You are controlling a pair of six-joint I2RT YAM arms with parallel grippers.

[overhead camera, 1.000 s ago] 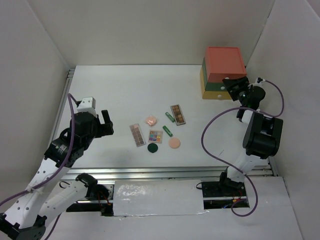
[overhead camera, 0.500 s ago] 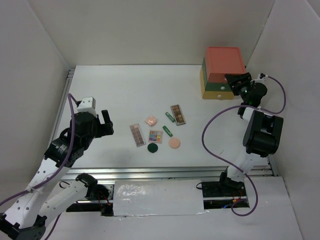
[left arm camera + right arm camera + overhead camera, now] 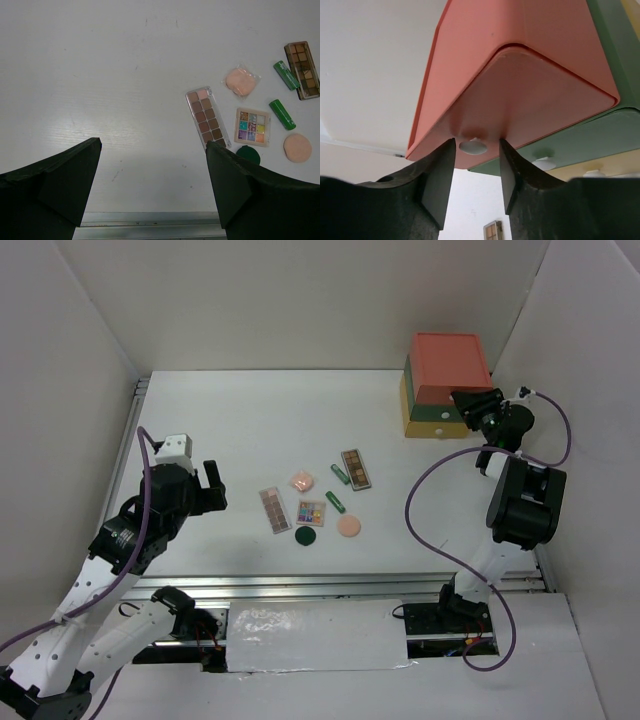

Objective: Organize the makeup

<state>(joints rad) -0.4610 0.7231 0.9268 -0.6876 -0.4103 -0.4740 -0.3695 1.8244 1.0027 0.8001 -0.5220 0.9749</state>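
8 pieces of makeup (image 3: 311, 512) lie loose and flat in a cluster at the middle of the table (image 3: 230, 420), none of them in a drawer, and the 2 long palettes (image 3: 208, 123) among them run roughly near to far. The left gripper (image 3: 152, 145) is the nearer one to that cluster, hovering just to its left with jaws spread wide and nothing between them. The drawer box (image 3: 445, 390) stands well apart at the far right. The right gripper (image 3: 470, 405) is up against its near face, so the makeup lies to that gripper's left and nearer. The coming move seems to turn on the small white knob (image 3: 473, 146) of the top, red drawer (image 3: 530, 95). It sits squarely between the right gripper's 2 fingers (image 3: 437, 175), which stand about half open with a thin gap on each side, gripping nothing as far as the wrist view shows. By my judgement the drawer wants pulling toward the near edge once the jaws pinch that knob, keeping clear of the green drawer's knob (image 3: 543, 163) just below.
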